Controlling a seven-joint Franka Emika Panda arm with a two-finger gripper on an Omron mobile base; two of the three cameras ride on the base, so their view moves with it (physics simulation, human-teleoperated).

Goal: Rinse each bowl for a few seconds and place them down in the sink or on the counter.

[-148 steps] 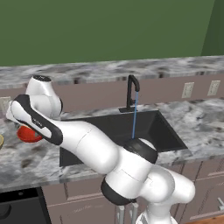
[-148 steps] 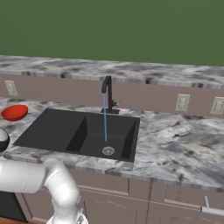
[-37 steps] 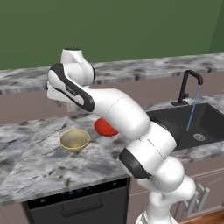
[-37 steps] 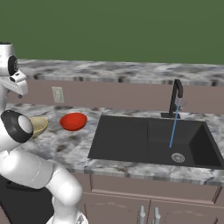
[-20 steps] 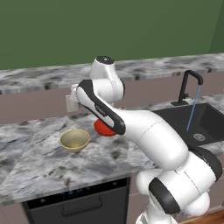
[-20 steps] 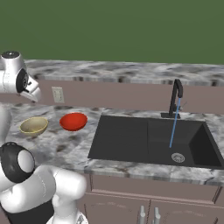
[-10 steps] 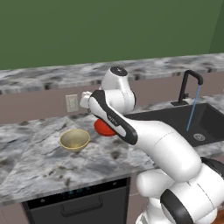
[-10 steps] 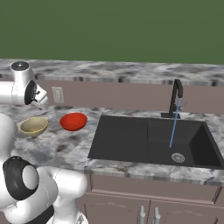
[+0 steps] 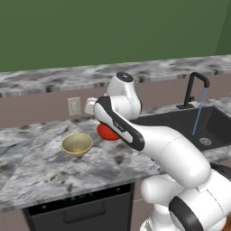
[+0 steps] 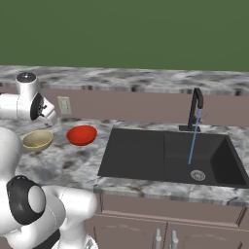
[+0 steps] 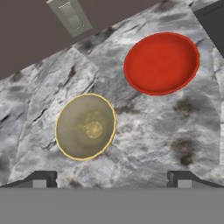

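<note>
Red bowl [image 11: 161, 62] and tan bowl [image 11: 85, 126], both upright and empty, sit near each other but apart on the marbled counter [image 10: 73, 163], left of the sink [image 10: 146, 155]. The tan bowl's inside is mostly plain. The black sink basin holds a round silver drain [image 10: 197, 174]; a thin stream of water [image 10: 193, 138] falls from the faucet [image 10: 195, 109] toward it. The gripper [image 11: 111, 177] hangs above the counter beside the tan bowl, fingers spread wide, grasping nothing. A wall outlet [image 9: 74, 106] sits behind the bowls.
</note>
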